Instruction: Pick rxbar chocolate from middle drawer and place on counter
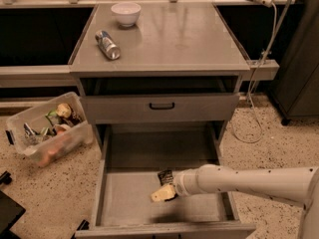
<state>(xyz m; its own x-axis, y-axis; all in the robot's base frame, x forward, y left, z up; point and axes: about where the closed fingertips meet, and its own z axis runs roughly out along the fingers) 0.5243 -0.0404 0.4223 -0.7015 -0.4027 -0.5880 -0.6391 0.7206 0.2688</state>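
Pincer (pixel 163 193) sits low inside open drawer (pixel 124 203), right at dark snack bar (pixel 165 176); cannot tell if clenched. Can (pixel 107 44) and bowl (pixel 125 13) rest on counter (pixel 189 39).

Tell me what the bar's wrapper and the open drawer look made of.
The rxbar chocolate wrapper looks like glossy dark plastic film, judging by its sheen. The open drawer seems matte grey metal: thin flat walls. The gripper sits at the bar inside it.

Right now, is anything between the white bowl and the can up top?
No, camera view shows only bare counter between the bowl and the can. The claw is down in the open drawer, by the snack bar.
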